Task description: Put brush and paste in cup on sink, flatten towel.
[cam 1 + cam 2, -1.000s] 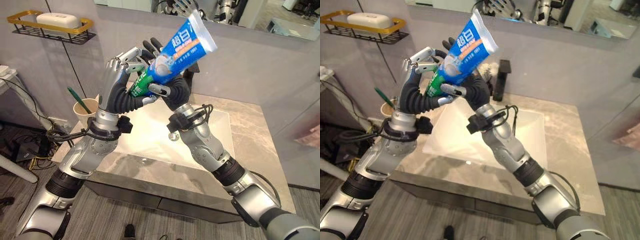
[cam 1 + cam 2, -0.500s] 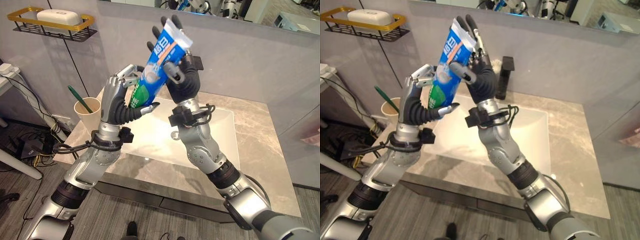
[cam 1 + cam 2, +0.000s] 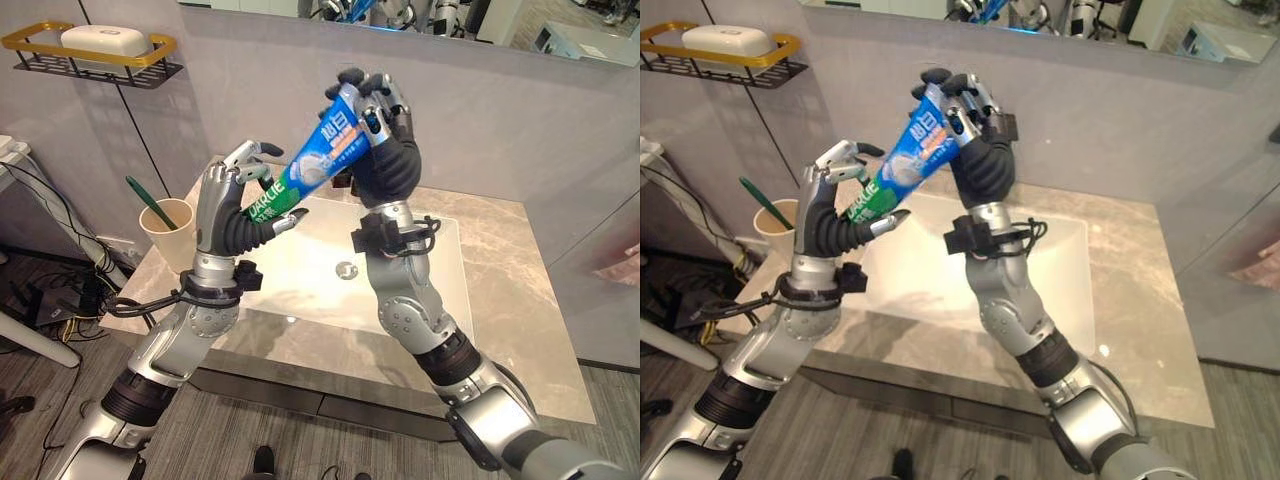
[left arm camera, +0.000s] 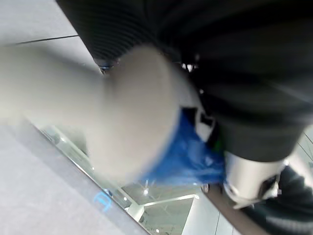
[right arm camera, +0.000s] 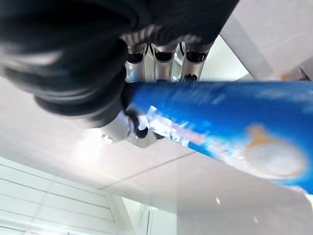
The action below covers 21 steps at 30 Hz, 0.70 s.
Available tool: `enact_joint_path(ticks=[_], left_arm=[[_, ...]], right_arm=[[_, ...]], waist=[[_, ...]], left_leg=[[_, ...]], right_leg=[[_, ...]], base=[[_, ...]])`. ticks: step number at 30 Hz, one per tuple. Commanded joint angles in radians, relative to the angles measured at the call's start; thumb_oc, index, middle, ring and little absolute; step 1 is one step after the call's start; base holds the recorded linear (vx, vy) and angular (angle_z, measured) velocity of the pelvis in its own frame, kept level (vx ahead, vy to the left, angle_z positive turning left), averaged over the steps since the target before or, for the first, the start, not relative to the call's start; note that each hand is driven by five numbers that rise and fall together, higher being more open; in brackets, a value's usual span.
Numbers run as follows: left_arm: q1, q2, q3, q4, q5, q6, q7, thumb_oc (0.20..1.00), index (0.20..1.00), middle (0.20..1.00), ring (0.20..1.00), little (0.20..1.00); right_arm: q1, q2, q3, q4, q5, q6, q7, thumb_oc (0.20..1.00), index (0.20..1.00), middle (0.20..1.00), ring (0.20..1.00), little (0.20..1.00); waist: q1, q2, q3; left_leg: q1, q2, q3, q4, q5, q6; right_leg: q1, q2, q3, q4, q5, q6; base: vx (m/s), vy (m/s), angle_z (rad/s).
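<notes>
A blue and green toothpaste tube (image 3: 310, 165) is held slanted in the air above the sink basin (image 3: 300, 290). My left hand (image 3: 222, 205) is curled round its green lower end. My right hand (image 3: 388, 165) pinches the flat blue upper end, with fingers bent over it; the right wrist view shows the tube (image 5: 234, 122) pressed against those fingers. A beige cup (image 3: 170, 232) stands on the counter's left corner, below and to the left of my left hand. A green toothbrush (image 3: 145, 197) leans out of it.
The stone countertop (image 3: 500, 300) runs off to the right of the basin. A black and gold wall shelf (image 3: 95, 65) with a white soap bar (image 3: 103, 40) hangs at the upper left. A dark faucet (image 3: 1010, 125) stands behind my right hand, under the mirror.
The tube is still at a slant, its top now lower. My right hand's fingers, straight before, have curled over its upper end. The left hand sits a little lower.
</notes>
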Motion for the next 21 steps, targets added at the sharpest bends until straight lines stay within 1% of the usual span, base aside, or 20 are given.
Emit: enact_joint_path(ticks=[1,6,9,13,15,21], left_arm=[[-0.072,0.016,0.051,0.022,-0.015,-0.028,0.057,0.2,0.2,0.2,0.2,0.2],[-0.074,0.021,0.062,0.014,-0.012,-0.017,0.075,0.2,0.2,0.2,0.2,0.2],[-0.074,0.026,0.075,-0.006,-0.01,-0.01,0.09,0.2,0.2,0.2,0.2,0.2],[-0.077,0.021,0.079,-0.009,-0.013,-0.004,0.099,0.2,0.2,0.2,0.2,0.2],[-0.081,0.022,0.076,-0.01,-0.009,-0.004,0.098,0.2,0.2,0.2,0.2,0.2],[-0.108,0.018,0.067,-0.004,0.0,-0.004,0.112,0.2,0.2,0.2,0.2,0.2]], right_arm=[[-0.003,0.026,-0.009,-0.038,0.021,-0.034,-0.001,0.2,0.2,0.2,0.2,0.2],[0.017,0.038,-0.012,-0.03,0.01,-0.039,-0.042,0.2,0.2,0.2,0.2,0.2],[0.029,0.062,-0.032,-0.01,-0.014,-0.052,-0.103,0.2,0.2,0.2,0.2,0.2],[0.035,0.074,-0.027,0.003,-0.01,-0.05,-0.118,0.2,0.2,0.2,0.2,0.2],[0.037,0.071,-0.026,0.0,-0.017,-0.051,-0.119,1.0,1.0,1.0,1.0,1.0],[0.034,0.077,-0.04,0.01,-0.023,-0.071,-0.117,1.0,1.0,1.0,1.0,1.0]], waist=[[-0.002,-0.013,-0.061],[-0.003,-0.012,-0.062],[-0.002,-0.01,-0.063],[-0.002,-0.009,-0.063],[-0.003,-0.01,-0.063],[-0.001,-0.013,-0.058]], left_leg=[[-0.012,0.033,-0.007,0.004,-0.025,-0.038],[-0.013,0.036,-0.01,0.004,-0.024,-0.038],[-0.011,0.034,-0.012,0.004,-0.026,-0.037],[-0.01,0.033,-0.01,0.004,-0.027,-0.036],[-0.01,0.033,-0.009,0.004,-0.027,-0.035],[-0.014,0.03,-0.007,0.004,-0.03,-0.032]], right_leg=[[0.019,-0.1,0.011,0.021,0.024,0.083],[0.019,-0.099,0.008,0.023,0.022,0.082],[0.021,-0.099,0.006,0.022,0.021,0.082],[0.024,-0.099,0.005,0.02,0.021,0.081],[0.023,-0.1,0.006,0.019,0.021,0.081],[0.019,-0.104,0.005,0.022,0.024,0.083]], base=[[0.0,0.0,0.0],[0.0,0.0,0.0],[0.0,0.0,0.0],[0.0,0.0,0.0],[0.0,0.0,0.0],[0.0,0.0,0.0]])
